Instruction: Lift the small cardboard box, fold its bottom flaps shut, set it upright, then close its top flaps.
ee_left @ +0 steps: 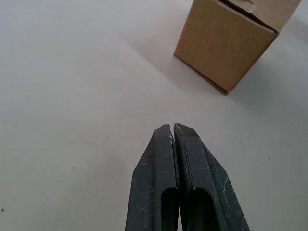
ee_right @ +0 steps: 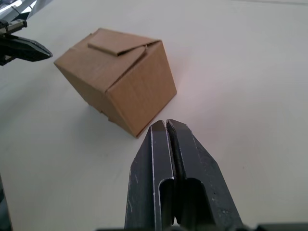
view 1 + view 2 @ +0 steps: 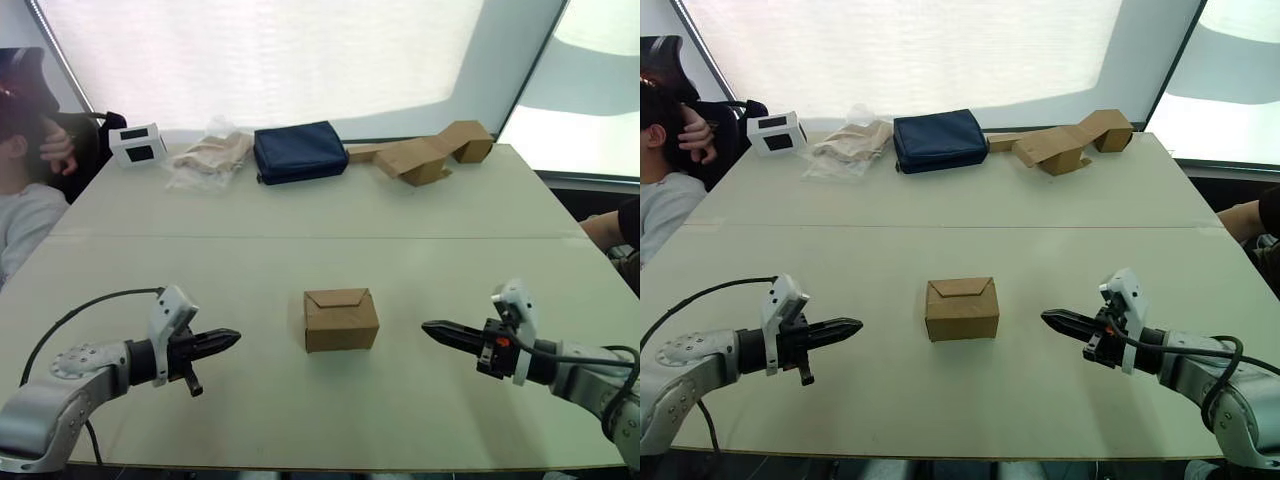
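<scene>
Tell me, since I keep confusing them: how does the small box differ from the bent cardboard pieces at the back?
The small box is a compact closed cube; the bent cardboard pieces are longer, folded and open. The box stands between the left gripper and right gripper on the near part of the table; the pieces lie at its far edge beside the navy pouch. Both are plain brown cardboard.
</scene>
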`<state>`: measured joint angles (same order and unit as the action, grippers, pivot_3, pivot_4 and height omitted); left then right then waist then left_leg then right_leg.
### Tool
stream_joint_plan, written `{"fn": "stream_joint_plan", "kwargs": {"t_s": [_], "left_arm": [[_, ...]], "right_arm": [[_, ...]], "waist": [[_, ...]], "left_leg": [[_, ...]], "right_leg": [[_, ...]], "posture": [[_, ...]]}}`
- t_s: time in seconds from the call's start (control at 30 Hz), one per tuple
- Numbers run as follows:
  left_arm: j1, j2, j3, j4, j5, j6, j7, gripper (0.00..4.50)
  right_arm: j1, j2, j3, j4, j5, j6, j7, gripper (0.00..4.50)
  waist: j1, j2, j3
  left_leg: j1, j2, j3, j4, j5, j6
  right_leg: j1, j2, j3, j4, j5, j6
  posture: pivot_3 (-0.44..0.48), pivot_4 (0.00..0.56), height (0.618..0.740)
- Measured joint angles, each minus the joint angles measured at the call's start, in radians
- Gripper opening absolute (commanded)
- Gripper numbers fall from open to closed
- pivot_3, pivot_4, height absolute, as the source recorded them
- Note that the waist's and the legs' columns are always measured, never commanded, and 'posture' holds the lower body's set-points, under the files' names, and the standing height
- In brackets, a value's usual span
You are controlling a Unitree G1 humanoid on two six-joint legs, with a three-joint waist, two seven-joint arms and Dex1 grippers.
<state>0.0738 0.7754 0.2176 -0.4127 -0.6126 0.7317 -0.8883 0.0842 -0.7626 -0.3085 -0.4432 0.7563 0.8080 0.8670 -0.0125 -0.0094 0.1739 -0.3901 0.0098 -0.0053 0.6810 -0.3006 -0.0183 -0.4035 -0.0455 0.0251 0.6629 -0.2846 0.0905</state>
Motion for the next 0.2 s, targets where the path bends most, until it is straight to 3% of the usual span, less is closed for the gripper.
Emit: {"fn": "stream_joint_plan", "kwargs": {"t_s": [0.2], "left_arm": [[0.053,-0.001,0.001,0.041,0.003,-0.021,-0.017,0.07]], "right_arm": [[0.034,-0.016,0.030,0.049,-0.059,-0.067,0.047,0.00]], "waist": [[0.001,0.000,0.000]], "left_leg": [[0.000,0.000,0.000,0.000,0.000,0.000]], "right_leg": [[0.000,0.000,0.000,0.000,0.000,0.000]], "posture": [[0.000,0.150,0.740]]}}
